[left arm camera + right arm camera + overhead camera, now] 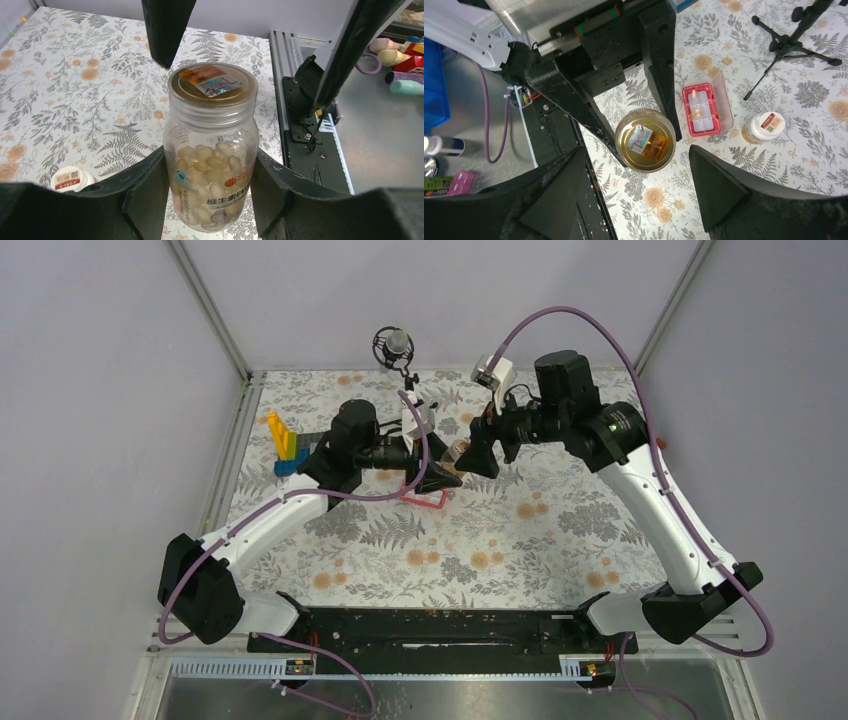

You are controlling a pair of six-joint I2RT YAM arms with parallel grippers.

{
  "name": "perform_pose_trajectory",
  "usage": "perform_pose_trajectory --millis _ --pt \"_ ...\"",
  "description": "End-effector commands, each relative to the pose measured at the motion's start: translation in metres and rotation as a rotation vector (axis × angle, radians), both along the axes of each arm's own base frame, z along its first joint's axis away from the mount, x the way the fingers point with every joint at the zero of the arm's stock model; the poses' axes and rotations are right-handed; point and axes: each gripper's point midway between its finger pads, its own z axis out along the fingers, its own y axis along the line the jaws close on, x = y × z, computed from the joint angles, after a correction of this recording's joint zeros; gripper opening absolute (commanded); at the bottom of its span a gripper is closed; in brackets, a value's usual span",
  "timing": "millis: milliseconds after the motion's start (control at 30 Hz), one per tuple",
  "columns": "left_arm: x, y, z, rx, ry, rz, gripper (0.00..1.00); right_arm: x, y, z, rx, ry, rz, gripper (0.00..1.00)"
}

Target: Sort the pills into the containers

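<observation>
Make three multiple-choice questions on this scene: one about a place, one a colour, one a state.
1. Where is the clear bottle?
A. Standing free
B. Gripped in the left pincer
C. Lying tipped over

2. What colour is the bottle's top seal?
A. Blue
B. Green
C. Gold

3. How is the right pincer?
A. Open
B. Shut on the bottle
C. Shut on nothing

Answers: 1 B, its jaws press the bottle's sides; 2 C, the foil shines gold; 3 A, its jaws stand wide apart, clear of the seal.
</observation>
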Motion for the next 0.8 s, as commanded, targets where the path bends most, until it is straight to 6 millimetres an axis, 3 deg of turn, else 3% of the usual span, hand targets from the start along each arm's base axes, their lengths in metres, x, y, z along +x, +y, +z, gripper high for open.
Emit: perform_pose_trajectory --millis 0,267,400,500,567,600,633,767 --pt "-0.014 -0.001 0.040 -0.067 -0.098 -0.099 0.00 -0.005 0.003 0.001 -0.010 -0.027 0.088 0.82" --pt "-0.019 -0.001 0.037 -0.050 -0.091 -0.133 0.00 0.009 0.010 0.002 0.011 -0.007 0.037 0.68" --pt "-0.019 -0.001 0.036 -0.041 -0.088 -0.145 0.00 0.013 0.012 0.004 0.033 -0.016 0.017 0.77" --pt "-0.019 -0.001 0.032 -0.032 -0.083 -0.148 0.00 0.012 0.011 0.007 0.039 -0.020 0.020 0.77" --pt "-0.018 -0.001 0.032 -0.030 -0.084 -0.145 0.00 0.009 0.012 0.009 0.040 -0.017 0.029 0.67" --pt "-0.018 -0.001 0.031 -0.027 -0.084 -0.142 0.00 0.006 0.009 0.010 0.026 -0.008 0.040 0.50" --pt "-0.017 -0.001 0.030 -0.024 -0.083 -0.140 0.00 0.005 0.008 0.010 0.017 -0.007 0.043 0.44" --pt "-0.009 -0.002 0.026 -0.011 -0.088 -0.098 0.00 0.014 0.007 0.006 0.005 0.010 -0.016 0.32"
